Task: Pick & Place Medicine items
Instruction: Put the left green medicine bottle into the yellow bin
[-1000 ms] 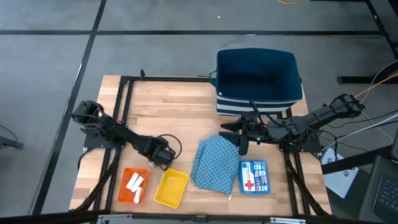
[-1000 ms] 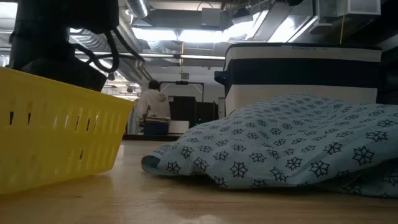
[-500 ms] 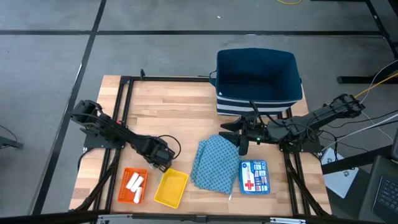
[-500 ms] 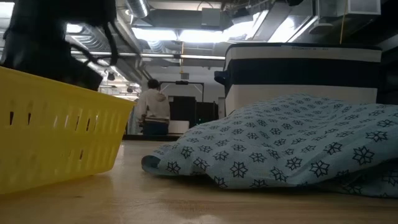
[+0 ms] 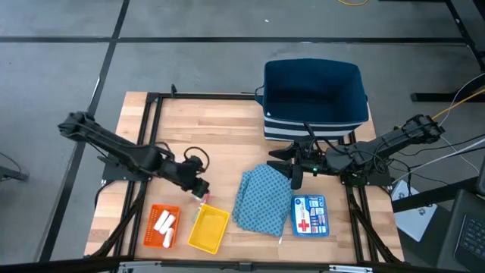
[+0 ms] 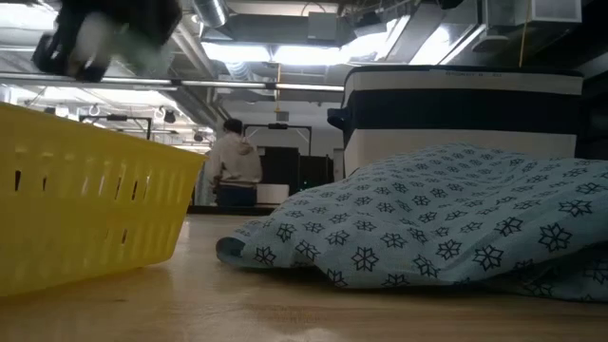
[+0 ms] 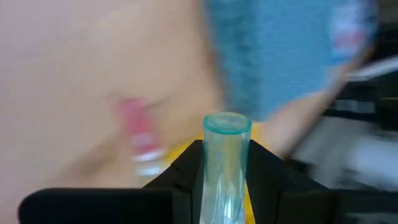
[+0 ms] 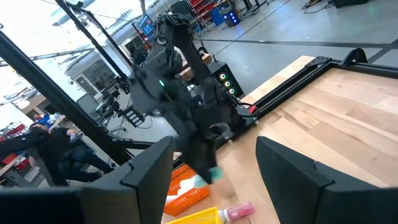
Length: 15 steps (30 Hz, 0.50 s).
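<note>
My left gripper hangs above the table just beyond the yellow basket and is shut on a small light-green bottle-like piece. That piece also shows as a light-green spot in the right wrist view. A thin pinkish-red stick lies flat on the wood next to the basket's far rim. White pieces lie in an orange tray. My right gripper waits open above the blue patterned cloth, holding nothing. My left gripper pinches the light-green piece's lower body between its two fingers. The piece lies along the fingers, and its capped end sticks out past their tips. The fingers slant downward, and the piece is lifted clear of the table.
A dark blue bin with a striped base stands at the far right. A first-aid pouch lies right of the cloth. The yellow basket's wall fills the low view's left side. Bare wood stretches across the far left of the table.
My left gripper has risen from behind the yellow basket's far rim, most of the way in the last half second. It has also tipped up from pointing steeply down to a slant. The arm's elbow has swung up and toward the table's left edge.
</note>
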Each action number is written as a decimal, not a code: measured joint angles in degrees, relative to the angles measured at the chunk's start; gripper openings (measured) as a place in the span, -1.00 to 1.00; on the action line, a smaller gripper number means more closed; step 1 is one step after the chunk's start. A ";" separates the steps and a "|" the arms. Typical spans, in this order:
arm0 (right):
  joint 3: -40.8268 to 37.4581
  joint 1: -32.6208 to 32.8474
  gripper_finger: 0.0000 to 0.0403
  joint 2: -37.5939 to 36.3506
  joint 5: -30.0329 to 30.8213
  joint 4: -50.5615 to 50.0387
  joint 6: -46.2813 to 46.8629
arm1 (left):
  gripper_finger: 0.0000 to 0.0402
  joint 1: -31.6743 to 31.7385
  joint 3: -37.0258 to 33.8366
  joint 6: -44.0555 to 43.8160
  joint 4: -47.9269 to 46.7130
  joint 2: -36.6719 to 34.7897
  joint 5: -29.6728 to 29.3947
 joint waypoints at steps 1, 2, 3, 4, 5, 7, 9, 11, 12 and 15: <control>0.00 0.00 0.15 0.00 0.00 -0.03 0.00 | -0.59 -0.42 0.00 -0.03 3.26 -0.45 -0.06; 0.00 0.00 0.15 0.00 0.00 -0.04 0.01 | -0.60 -0.94 0.00 -0.03 6.54 -0.64 -0.09; -0.02 0.00 0.15 0.00 0.00 -0.04 0.00 | -0.60 -1.64 0.00 0.03 9.76 -0.53 -0.09; 0.00 0.00 0.15 0.00 0.00 -0.02 0.00 | -0.60 -2.47 0.02 0.18 12.78 -0.07 0.08; 0.00 -0.02 0.15 0.00 0.00 -0.04 0.00 | -0.60 -3.32 0.06 0.20 15.49 0.74 0.44; -0.01 0.00 0.15 0.00 0.00 -0.10 0.00 | -0.60 -5.20 0.13 -0.17 18.93 3.06 1.98; 0.00 0.00 0.15 0.00 0.00 -0.11 -0.02 | -0.59 -7.27 0.11 -1.13 19.86 6.04 4.19; -0.02 -0.01 0.15 0.00 0.00 -0.16 -0.02 | -0.59 -9.17 0.11 -1.95 20.05 9.25 6.67; -0.02 -0.01 0.15 -0.01 0.00 -0.28 0.00 | -0.59 -10.03 0.09 -2.28 20.46 10.91 7.95; -0.02 0.00 0.15 -0.02 0.00 -0.65 0.02 | -0.58 -12.06 0.09 -3.27 23.64 15.68 12.20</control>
